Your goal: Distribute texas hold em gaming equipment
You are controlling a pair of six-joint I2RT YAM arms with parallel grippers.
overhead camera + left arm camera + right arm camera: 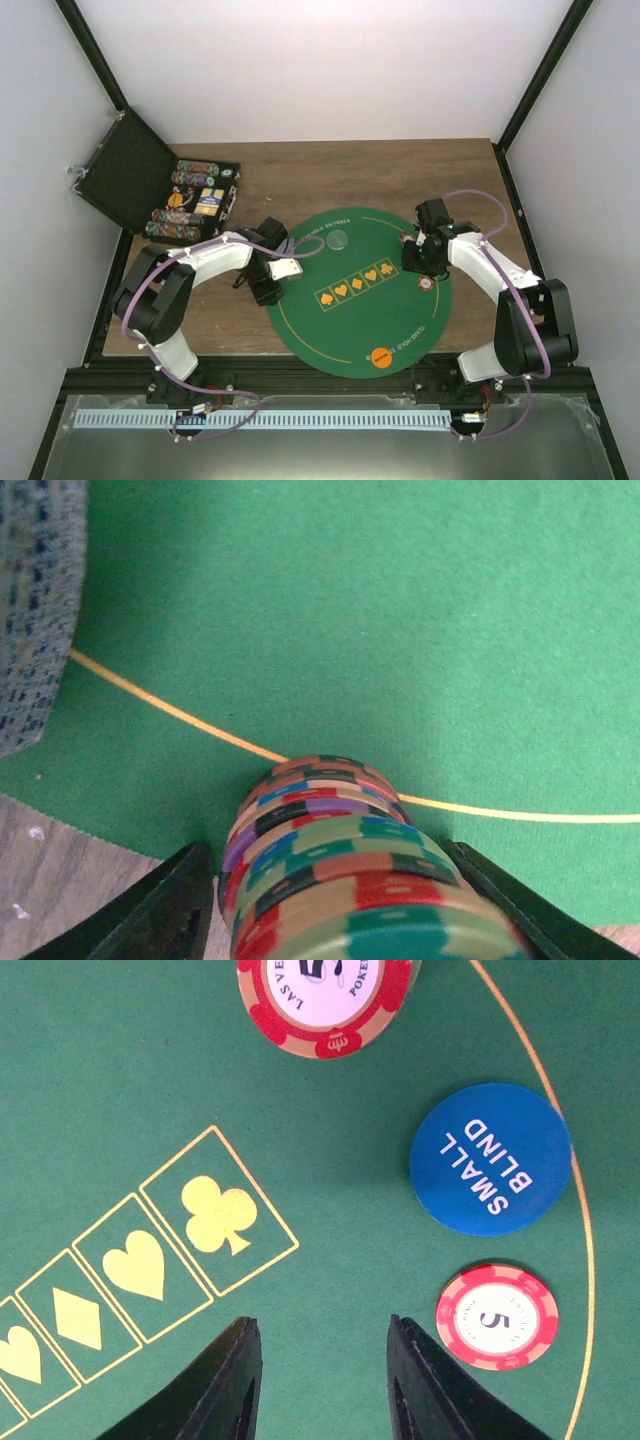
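A roll of multicoloured poker chips point(330, 880) lies on its side at the edge of the green felt mat point(400, 630). My left gripper point(325, 850) is closing on it, one finger on each side. From above, that gripper point(268, 285) is at the mat's left rim. My right gripper point(322, 1322) hangs open over bare felt with nothing between its fingers. To its right lie a red-and-white 5 chip point(497, 1317) and a blue SMALL BLIND token point(490, 1158). Another red-and-white chip point(325, 1000) sits farther ahead.
An open black case point(190, 200) with rows of chips stands at the back left. On the mat are an orange round token point(381, 357) near the front and a pale clear one point(340, 239) at the back. A grey-blue patterned card back point(35, 610) lies left of the roll.
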